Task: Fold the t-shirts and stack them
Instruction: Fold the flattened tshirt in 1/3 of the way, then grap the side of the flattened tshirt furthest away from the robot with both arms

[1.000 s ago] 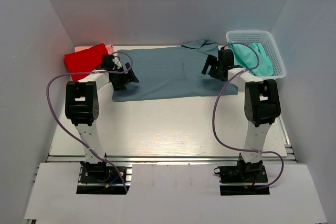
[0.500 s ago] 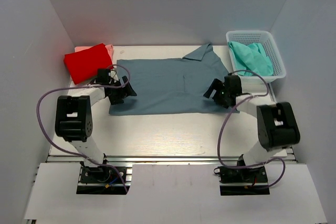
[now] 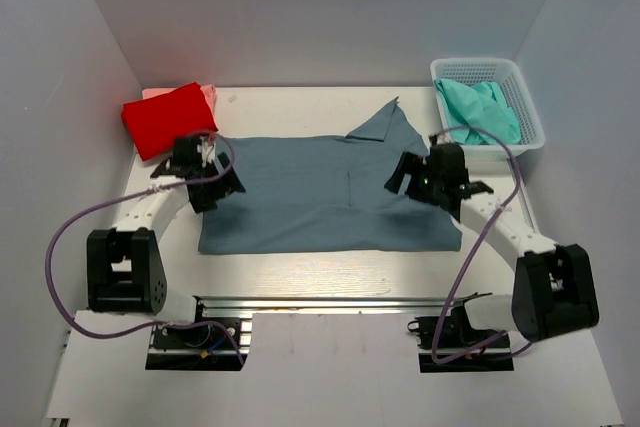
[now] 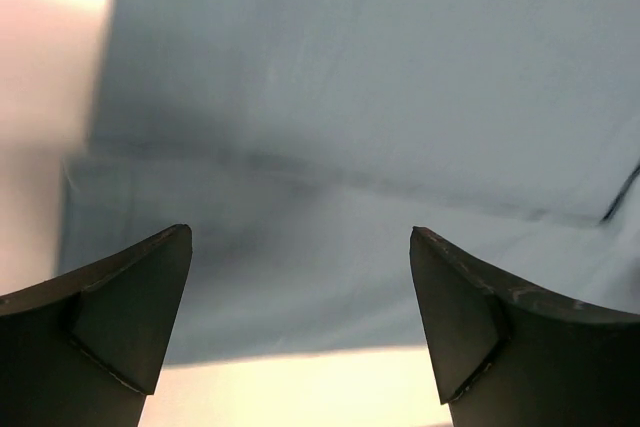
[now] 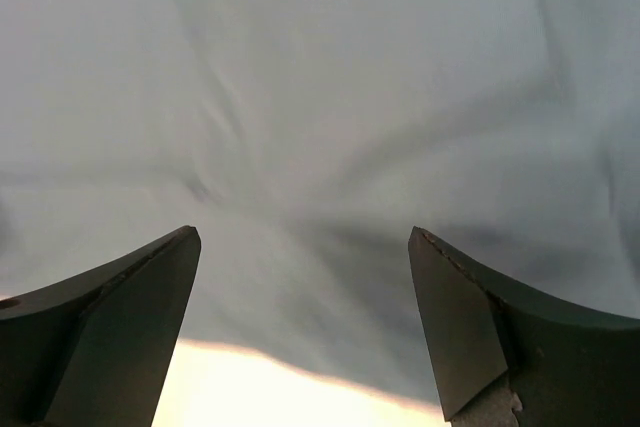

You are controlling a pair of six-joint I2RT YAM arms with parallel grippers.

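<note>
Blue-grey shirt drawn forward and laid flat for further folding

The blue-grey shirt (image 3: 320, 192) has been dragged from the far edge to the middle of the desk (image 3: 320, 272) over the last second, and is now laid out in a long strip, with one flap peaked up at its far side. Both the left claw (image 3: 212, 180) and the right claw (image 3: 412, 173) are seen with fingers spread above the cloth, nothing pinched. The red shirt (image 3: 163, 119) is left folded at the far left, the teal shirt (image 3: 478, 112) in the basket (image 3: 533, 127). Flattening is judged done; the first fold, lengthwise, is already made.
</note>
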